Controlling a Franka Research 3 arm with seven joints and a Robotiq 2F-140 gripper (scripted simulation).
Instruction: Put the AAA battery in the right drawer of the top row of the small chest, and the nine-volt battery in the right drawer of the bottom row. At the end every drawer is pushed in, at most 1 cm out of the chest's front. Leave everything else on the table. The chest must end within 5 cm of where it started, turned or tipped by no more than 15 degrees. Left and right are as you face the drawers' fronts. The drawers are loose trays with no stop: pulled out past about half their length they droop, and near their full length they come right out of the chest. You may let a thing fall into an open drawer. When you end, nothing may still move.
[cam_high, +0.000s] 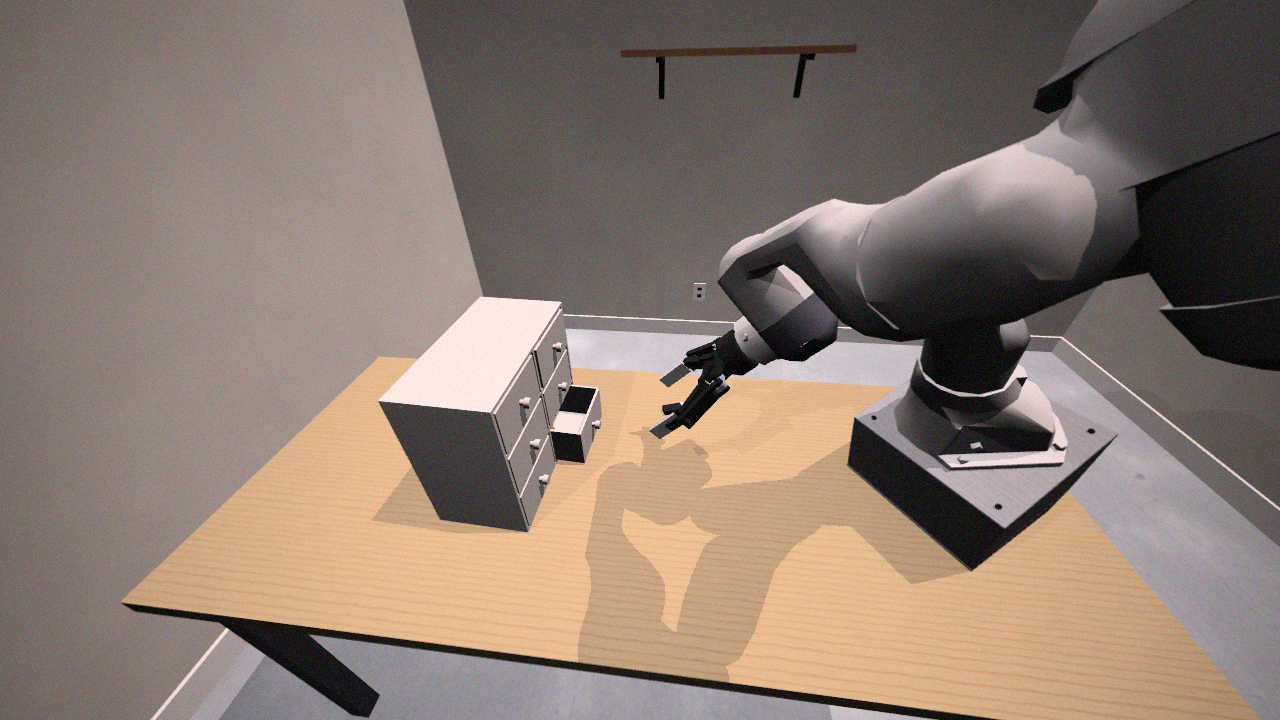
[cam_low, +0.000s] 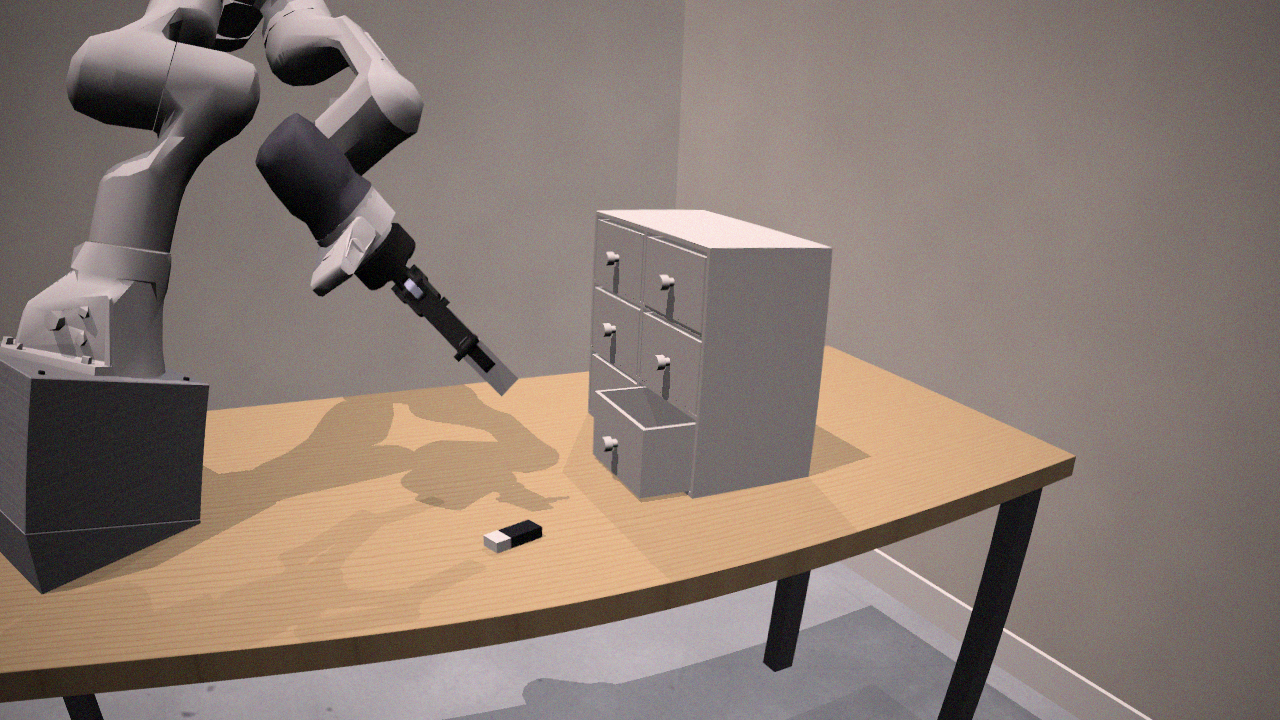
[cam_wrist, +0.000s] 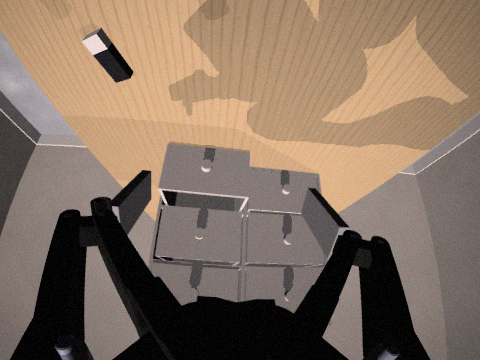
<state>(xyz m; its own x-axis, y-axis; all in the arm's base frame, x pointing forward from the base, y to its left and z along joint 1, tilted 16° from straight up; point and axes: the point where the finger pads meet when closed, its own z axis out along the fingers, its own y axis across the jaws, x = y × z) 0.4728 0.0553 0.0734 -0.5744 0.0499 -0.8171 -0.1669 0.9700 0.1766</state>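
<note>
The small white chest stands upright. Its bottom right drawer is pulled partway out and sits level. A tiny orange bit shows at that drawer's inner end in the top view; the rest of it is hidden, and I cannot tell its shape. The other drawers look pushed in. My gripper is open and empty, tilted downward, above the table in front of the open drawer and apart from it. I see no AAA battery in any view.
A black block with a white end lies on the table, in front of the chest and towards its right side. In the top view my gripper partly hides it. The arm's base stands opposite the fronts.
</note>
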